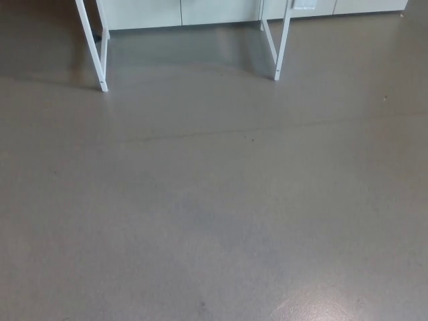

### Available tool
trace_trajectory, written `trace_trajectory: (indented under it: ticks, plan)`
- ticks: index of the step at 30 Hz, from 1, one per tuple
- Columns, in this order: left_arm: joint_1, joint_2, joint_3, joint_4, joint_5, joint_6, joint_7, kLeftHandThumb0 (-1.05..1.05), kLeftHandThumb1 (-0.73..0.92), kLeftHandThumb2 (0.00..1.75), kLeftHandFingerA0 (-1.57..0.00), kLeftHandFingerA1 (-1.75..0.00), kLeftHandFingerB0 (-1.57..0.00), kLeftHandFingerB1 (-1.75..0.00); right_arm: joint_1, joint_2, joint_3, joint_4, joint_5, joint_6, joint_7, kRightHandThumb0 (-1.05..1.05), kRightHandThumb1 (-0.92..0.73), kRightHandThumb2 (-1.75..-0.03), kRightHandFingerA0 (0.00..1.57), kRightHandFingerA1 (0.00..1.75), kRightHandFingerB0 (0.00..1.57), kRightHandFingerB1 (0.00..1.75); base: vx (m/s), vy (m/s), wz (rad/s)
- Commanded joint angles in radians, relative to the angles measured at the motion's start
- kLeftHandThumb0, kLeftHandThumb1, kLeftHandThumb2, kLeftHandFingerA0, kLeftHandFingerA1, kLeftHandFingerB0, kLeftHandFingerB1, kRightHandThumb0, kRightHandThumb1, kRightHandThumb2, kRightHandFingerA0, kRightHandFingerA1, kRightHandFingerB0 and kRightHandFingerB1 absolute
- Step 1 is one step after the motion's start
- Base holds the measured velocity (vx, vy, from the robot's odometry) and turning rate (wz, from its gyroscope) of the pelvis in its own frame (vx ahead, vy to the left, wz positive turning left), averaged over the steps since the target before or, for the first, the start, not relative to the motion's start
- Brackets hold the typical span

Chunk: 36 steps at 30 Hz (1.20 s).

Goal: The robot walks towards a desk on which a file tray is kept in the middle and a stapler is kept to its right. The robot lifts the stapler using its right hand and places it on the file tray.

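Grey, smooth floor fills nearly the whole picture, dull and even, with a faint sheen. A thin darker line crosses it a little above the middle, running from the left side toward the right and rising slightly as it goes. Just beside that line, a little right of centre, sits a tiny dark speck. Toward the bottom right the grey brightens into a pale patch of glare.

At the upper left a white leg slants down to the floor, its foot resting there. At the upper right of centre a second white leg slants the opposite way, so the two feet stand closer together than the parts cut off by the top edge. Behind each leg a further white bar shows. Along the top edge run pale cabinet fronts, split by thin vertical seams, and the floor just below them carries their lighter reflection.

Whatever worktop those legs carry lies beyond the top edge of the frame, so the stapler and the file tray are out of my sight. Neither my left hand nor my right hand shows, and I cannot tell whether my fingers are apart or together.
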<state>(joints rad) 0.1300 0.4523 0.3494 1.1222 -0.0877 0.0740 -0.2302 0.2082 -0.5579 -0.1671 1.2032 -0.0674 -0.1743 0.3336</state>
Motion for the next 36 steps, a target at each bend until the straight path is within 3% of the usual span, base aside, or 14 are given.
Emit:
trace_trajectory:
  ticks: [1, 36]
  plan:
    - [-0.011, 0.022, 0.009, 0.017, -0.03, 0.021, -0.045, -0.92, 0.28, 1.24, -0.17, -0.9, -0.09, -0.83, -0.002, -0.023, -0.014, 0.024, 0.026, -0.078, 0.061, -0.47, -0.34, -0.8, 0.06, 0.5, 0.0, 0.43, 0.0, 0.0, 0.0]
    - [-0.029, 0.03, -0.001, 0.035, -0.028, 0.018, -0.048, -0.92, 0.28, 1.24, -0.17, -0.9, -0.09, -0.83, -0.006, -0.018, -0.02, 0.05, 0.027, -0.097, 0.065, -0.47, -0.34, -0.8, 0.06, 0.5, 0.0, 0.43, 0.0, 0.0, 0.0]
